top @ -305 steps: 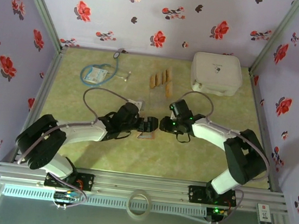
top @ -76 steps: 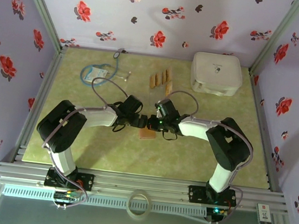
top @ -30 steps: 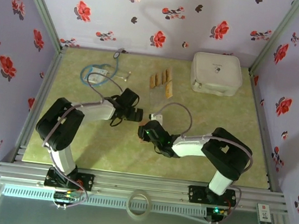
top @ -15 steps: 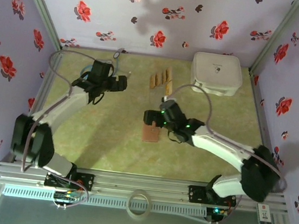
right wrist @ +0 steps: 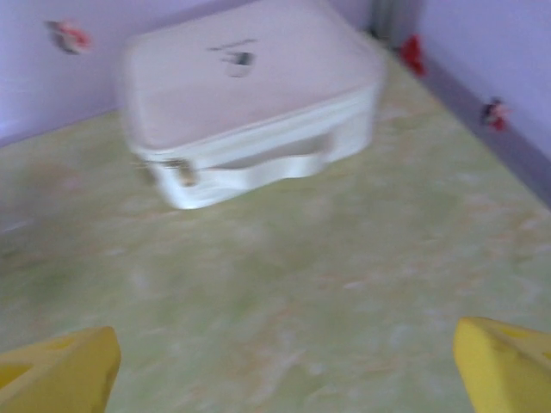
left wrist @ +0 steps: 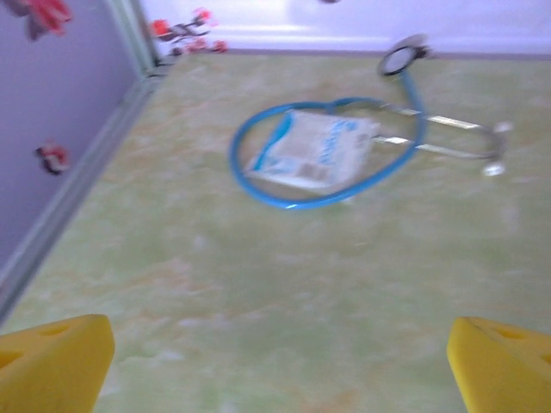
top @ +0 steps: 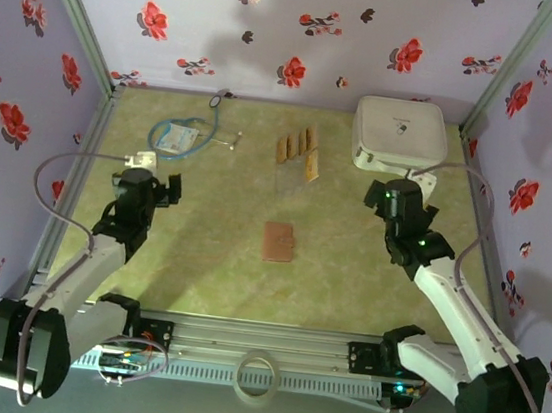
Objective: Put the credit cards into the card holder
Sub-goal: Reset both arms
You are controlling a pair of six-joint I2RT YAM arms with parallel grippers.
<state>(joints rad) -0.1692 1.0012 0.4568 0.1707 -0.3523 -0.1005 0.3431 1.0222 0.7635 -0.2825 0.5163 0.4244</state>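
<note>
I have the card holder (top: 278, 241) lying flat near the middle of the table (top: 198, 268), reddish-brown face up; I cannot see into it, so I cannot tell whether any card is inside. The credit cards (top: 298, 149) lie loose on the table towards the far edge, about halfway along it, well apart from the holder; I count about four tan strips close together, one set slightly nearer than the rest. The white case (right wrist: 250, 95) sits closed in the far right corner; its contents are hidden. Near the far left corner the blue stethoscope (left wrist: 327, 163) loops around a small white packet (left wrist: 314, 151). My left claw (left wrist: 275, 370) hangs over the left side of the table, yellow fingertips spread wide, holding nothing; my right claw (right wrist: 280, 366) is just as wide and empty, facing the case.
</note>
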